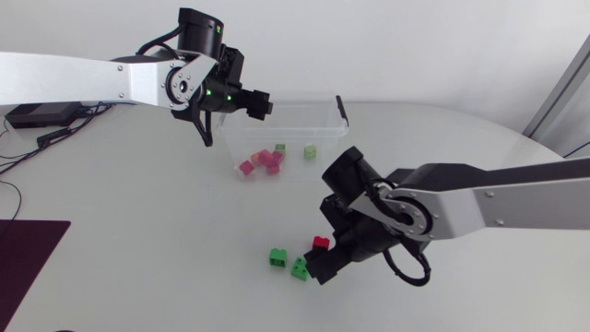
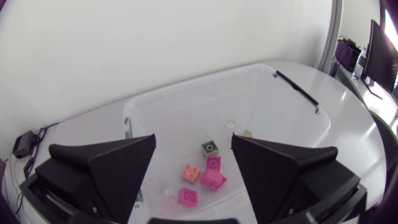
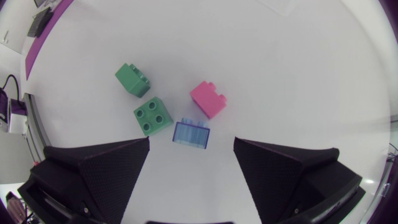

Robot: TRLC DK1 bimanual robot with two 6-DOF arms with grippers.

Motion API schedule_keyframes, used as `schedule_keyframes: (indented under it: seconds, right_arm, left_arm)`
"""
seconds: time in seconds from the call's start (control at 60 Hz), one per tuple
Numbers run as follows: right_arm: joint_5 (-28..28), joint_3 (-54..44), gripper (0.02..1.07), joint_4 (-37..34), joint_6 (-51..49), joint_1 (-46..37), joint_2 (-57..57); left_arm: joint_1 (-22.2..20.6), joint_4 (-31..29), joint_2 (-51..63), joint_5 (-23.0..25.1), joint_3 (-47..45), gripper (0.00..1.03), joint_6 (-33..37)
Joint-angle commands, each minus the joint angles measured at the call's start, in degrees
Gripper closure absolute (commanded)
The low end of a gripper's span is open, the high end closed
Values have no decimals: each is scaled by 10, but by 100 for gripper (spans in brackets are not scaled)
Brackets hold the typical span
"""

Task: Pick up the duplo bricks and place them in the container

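Note:
The clear plastic container holds several bricks: pink ones, an orange one and an olive one. My left gripper hangs open and empty above the container's left part. On the table lie two green bricks, a pink-red brick and a translucent blue brick. My right gripper is open just above them, with the blue brick nearest its fingers. The head view does not show the blue brick.
The container's black handle clips sit on its right rim. Cables and a dark box lie at the far left, and a dark mat at the front left corner. The table's edge curves past at the right.

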Motion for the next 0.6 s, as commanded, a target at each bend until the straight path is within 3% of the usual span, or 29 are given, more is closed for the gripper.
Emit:
schedule_keyframes:
  seconds: [0.0, 0.067, 0.267, 0.433, 0.583]
  right_arm:
    - [4, 23, 9, -23, 18, 4, 29]
    - [9, 49, 9, -48, 23, 3, 53]
    - [32, 93, 10, -78, 25, -2, 99]
    - [56, 127, 11, -102, 31, -3, 149]
    - [66, 130, 19, -110, 44, 8, 164]
  left_arm:
    - [8, -16, -34, -4, 16, 6, -7]
    - [9, -65, -69, 16, 10, 6, 17]
    - [12, -128, -167, 60, -49, 6, 77]
    - [5, -183, -289, 75, -166, 6, 180]
    - [-10, -232, -360, 79, -262, 7, 253]
